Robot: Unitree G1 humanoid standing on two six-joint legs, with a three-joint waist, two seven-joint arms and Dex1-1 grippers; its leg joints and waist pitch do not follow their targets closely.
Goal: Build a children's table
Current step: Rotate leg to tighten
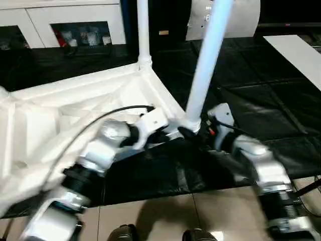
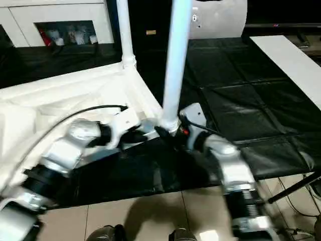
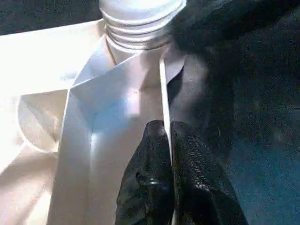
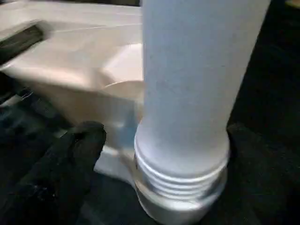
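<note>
Down low, both silver forearms angle inward to the near corner of the upturned table top (image 1: 75, 100) on the black padded tabletop (image 1: 261, 115). The left claw (image 3: 168, 140) is pressed together, pinching the top's thin edge wall. The right claw (image 1: 193, 134) sits at the flared base of the near leg (image 1: 208, 60); its fingers are spread apart. At 12 o'clock a second leg (image 1: 143, 30) stands upright in the far corner socket. A white cabinet (image 1: 60, 15) stands at 11 o'clock.

At twelve o'clock a white tube leg (image 1: 143, 35) stands upright; the nearer white tapered leg (image 1: 206, 65) leans at one o'clock. Black padded surface (image 1: 261, 110) lies bare at two o'clock.
</note>
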